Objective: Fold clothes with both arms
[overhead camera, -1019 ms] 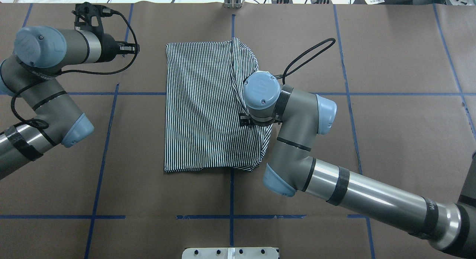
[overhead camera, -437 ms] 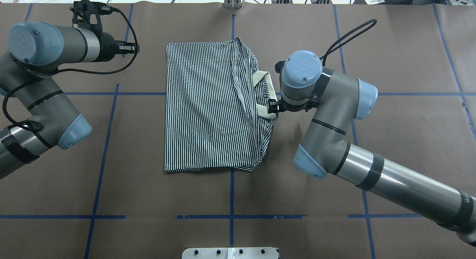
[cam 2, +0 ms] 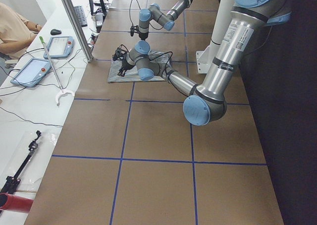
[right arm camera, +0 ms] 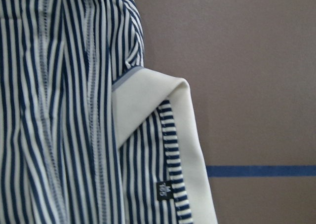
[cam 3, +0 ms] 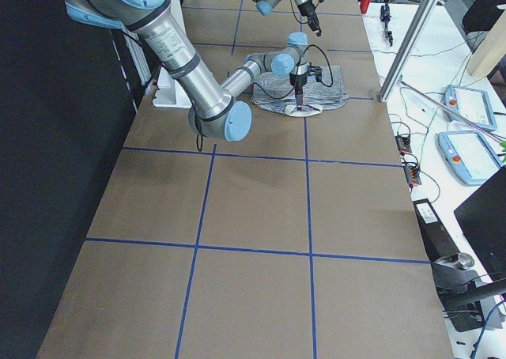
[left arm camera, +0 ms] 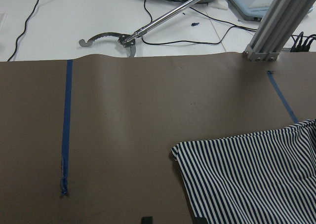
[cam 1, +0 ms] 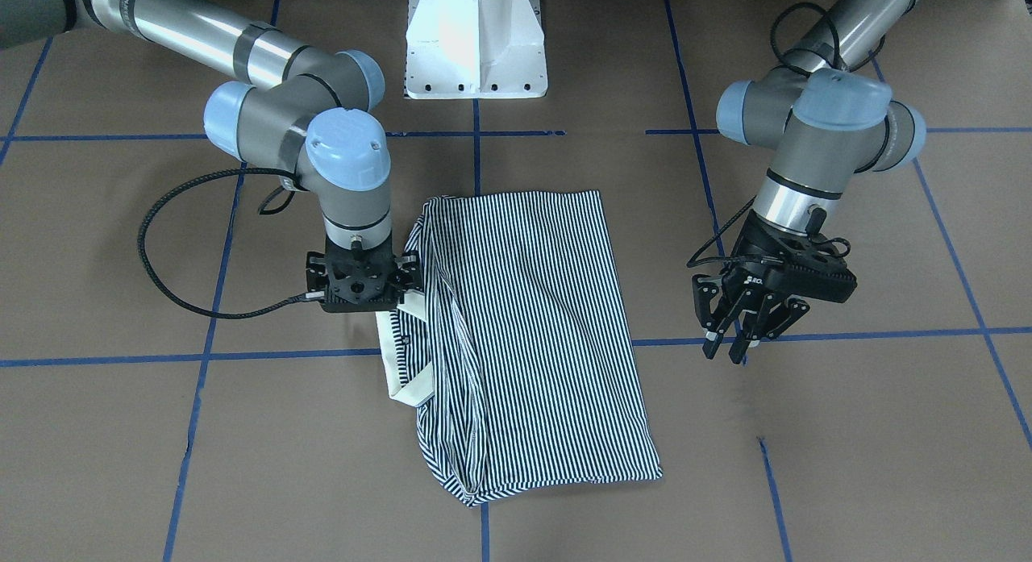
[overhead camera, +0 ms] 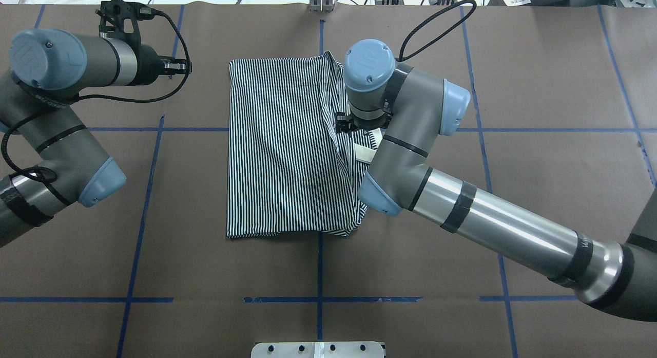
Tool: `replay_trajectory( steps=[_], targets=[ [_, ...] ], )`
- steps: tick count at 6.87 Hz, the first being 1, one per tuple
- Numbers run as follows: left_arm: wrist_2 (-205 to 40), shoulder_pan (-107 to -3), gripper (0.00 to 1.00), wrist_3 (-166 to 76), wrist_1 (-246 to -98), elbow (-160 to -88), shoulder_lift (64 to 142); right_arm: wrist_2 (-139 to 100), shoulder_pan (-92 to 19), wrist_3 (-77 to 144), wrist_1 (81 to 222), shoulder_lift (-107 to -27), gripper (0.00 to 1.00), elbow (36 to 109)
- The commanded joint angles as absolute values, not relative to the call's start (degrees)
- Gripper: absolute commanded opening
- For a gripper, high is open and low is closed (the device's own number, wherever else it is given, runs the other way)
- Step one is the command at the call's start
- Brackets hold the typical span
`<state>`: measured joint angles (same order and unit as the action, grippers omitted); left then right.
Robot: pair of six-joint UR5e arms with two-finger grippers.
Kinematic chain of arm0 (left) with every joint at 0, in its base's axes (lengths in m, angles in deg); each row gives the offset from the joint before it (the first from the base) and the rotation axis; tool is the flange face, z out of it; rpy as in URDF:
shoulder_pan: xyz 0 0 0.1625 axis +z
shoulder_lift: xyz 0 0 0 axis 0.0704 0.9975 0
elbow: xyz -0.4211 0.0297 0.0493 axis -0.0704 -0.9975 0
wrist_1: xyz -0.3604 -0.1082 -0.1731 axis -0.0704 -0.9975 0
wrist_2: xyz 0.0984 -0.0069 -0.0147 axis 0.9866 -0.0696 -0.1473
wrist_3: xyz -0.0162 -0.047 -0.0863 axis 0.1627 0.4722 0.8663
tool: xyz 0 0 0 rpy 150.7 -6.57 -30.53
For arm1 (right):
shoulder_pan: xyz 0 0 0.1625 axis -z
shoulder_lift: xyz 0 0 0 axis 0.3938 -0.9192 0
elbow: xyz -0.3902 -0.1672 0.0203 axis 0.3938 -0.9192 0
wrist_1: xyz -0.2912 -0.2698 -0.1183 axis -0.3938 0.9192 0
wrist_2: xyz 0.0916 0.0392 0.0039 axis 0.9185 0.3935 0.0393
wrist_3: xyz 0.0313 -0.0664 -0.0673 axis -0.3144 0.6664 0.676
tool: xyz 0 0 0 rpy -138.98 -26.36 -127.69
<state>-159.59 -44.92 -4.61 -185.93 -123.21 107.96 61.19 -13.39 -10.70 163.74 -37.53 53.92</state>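
The striped polo shirt [overhead camera: 282, 152] lies folded into a rectangle on the brown table, and also shows in the front view [cam 1: 532, 320]. Its cream collar [cam 1: 403, 368] sticks out at the shirt's right edge. My right gripper [overhead camera: 351, 124] hangs straight down over that edge, just beside the collar [right arm camera: 148, 100], which lies flat. No fingers show in the right wrist view; the jaws look spread and hold nothing. My left gripper [overhead camera: 179, 67] hovers open and empty over bare table, left of the shirt's far corner [left arm camera: 256, 179].
The white pedestal base [cam 1: 476, 46] stands at the robot's side of the table. Blue tape lines [overhead camera: 318, 299] grid the brown paper. An aluminium post [left arm camera: 276, 21] and cables sit at the far edge. An operator [cam 2: 15, 27] sits beyond the far edge.
My right arm swung out to the right off the shirt, then back over its collar edge, now farther from the robot. The shirt has not moved. The left arm barely shifted.
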Motion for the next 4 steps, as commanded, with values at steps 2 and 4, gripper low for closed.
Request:
replay_trajectory(
  steps=[2,4],
  targets=[
    [-159.6,-44.8,0.41,-4.6,-185.8,-123.3,108.0,61.0,-13.3,-12.4,160.1,-31.9,1.0,45.2],
    [-159.6,-44.8,0.42,-4.6,-185.8,-123.2,108.0,61.0,-12.5,-13.0,160.1,-30.7,1.0,43.8]
  ],
)
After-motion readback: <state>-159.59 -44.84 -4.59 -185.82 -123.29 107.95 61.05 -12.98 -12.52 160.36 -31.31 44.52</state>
